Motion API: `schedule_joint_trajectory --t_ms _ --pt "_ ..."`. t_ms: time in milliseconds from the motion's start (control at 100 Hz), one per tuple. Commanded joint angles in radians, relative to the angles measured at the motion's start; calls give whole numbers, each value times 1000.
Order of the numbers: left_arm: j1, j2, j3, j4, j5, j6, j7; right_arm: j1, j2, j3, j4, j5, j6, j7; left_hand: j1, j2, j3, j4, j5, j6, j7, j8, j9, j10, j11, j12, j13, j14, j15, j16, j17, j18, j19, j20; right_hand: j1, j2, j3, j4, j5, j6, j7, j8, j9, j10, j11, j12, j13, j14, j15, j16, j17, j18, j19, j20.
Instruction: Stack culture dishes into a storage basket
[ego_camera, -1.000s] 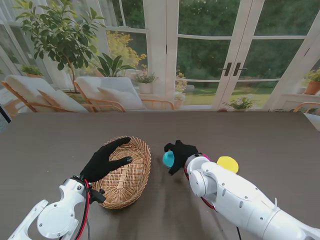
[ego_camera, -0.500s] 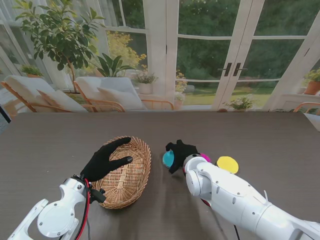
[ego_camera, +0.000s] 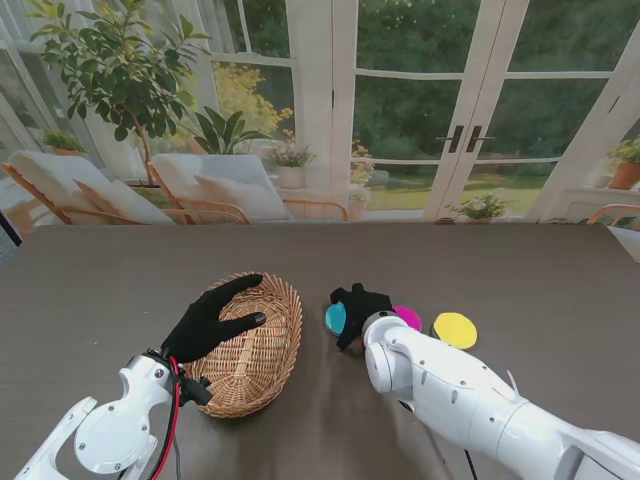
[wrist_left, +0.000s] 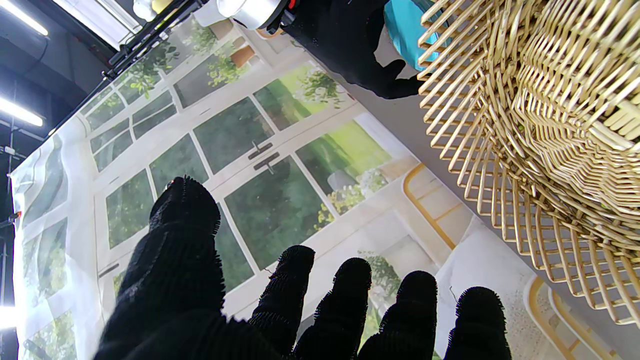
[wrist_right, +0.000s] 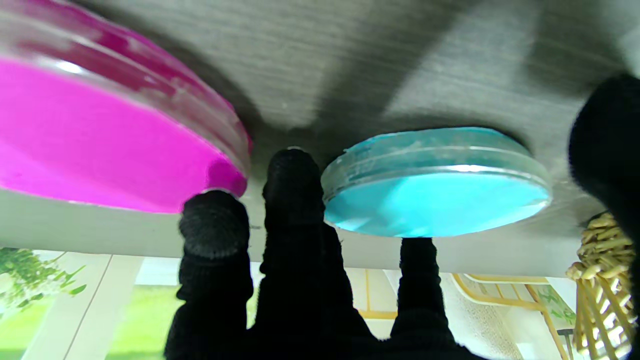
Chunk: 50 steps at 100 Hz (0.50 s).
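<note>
A woven storage basket (ego_camera: 255, 350) (wrist_left: 540, 125) stands left of centre with nothing visible inside. My left hand (ego_camera: 208, 322) hovers open above it, fingers (wrist_left: 345, 300) spread. A cyan culture dish (ego_camera: 335, 318) (wrist_right: 435, 190) (wrist_left: 402, 30) lies flat on the table just right of the basket. My right hand (ego_camera: 360, 308) (wrist_left: 360, 45) straddles it, fingers (wrist_right: 292, 190) on one side and thumb (wrist_right: 605, 140) on the other, apart from each other. A magenta dish (ego_camera: 407, 317) (wrist_right: 100, 135) and a yellow dish (ego_camera: 455, 329) lie further right.
The dark table (ego_camera: 520, 270) stretches bare behind and to both sides of the dishes. My right forearm (ego_camera: 450, 390) lies across the near right part of the table. The basket rim (wrist_right: 600, 280) is close beside the cyan dish.
My right arm has swung a little to the left, uncovering more of the magenta dish. The right hand stays at the cyan dish. The left hand and basket have not moved.
</note>
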Motion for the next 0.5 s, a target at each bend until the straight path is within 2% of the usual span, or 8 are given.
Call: schedule_joint_trajectory --t_ms 0,210,490 --pt "3 -1 0 -3 -4 4 -20 -3 -11 -6 5 1 2 9 -12 41 -25 19 8 2 1 -1 12 -2 2 2 4 -6 3 13 1 -19 12 13 -6 -5 62 -4 -21 2 -8 18 -50 23 30 14 48 -20 15 -2 64 -21 76 -26" --pt "3 -1 0 -2 -5 4 -22 4 -21 -17 25 11 10 7 -14 43 -25 18 9 2 1 0 12 -2 2 2 4 -5 3 13 1 -19 13 14 57 -15 78 10 5 -4 46 52 10 27 66 30 98 -32 34 -4 103 -16 91 -34" --pt "4 -1 0 -3 -6 4 -23 20 -48 -38 85 53 -3 7 -13 46 -25 18 18 5 4 0 14 1 2 2 6 -3 3 13 2 -17 13 14 189 -31 157 50 106 -23 211 43 203 35 88 44 213 -38 79 -28 192 23 110 -57"
